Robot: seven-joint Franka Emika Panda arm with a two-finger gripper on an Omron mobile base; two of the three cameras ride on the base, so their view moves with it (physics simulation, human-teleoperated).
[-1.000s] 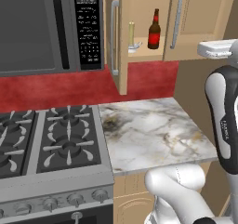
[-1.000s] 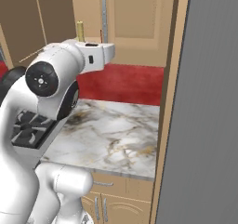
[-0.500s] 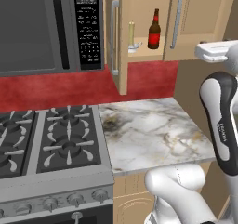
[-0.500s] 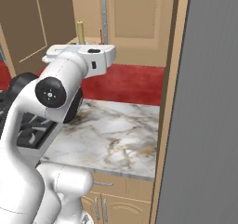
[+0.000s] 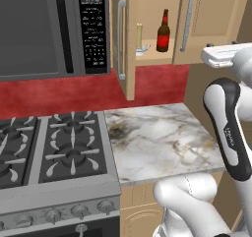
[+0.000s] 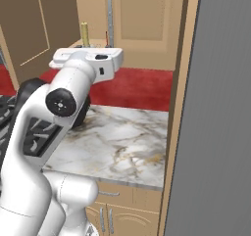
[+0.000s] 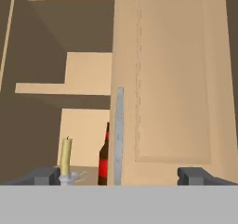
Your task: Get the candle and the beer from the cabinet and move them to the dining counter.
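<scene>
Arm has reached forward and left over the last second; wide-open, empty gripper [image 7: 119, 176] now faces the tan wooden wall cabinet [image 7: 167, 79]. Pale stick candle [image 7: 65, 159] and dark brown beer bottle [image 7: 104, 160] stand at its shelf's front edge, not yet reached.

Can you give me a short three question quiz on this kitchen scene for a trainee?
1. True or false: the candle and the beer stand inside the open cabinet.
2. In the left base view, which stands nearer the microwave? A. the beer B. the candle C. neither, they are stacked
3. Fill in: the gripper is ____ and holds nothing.

Key: 1 true; 2 B; 3 open.
</scene>
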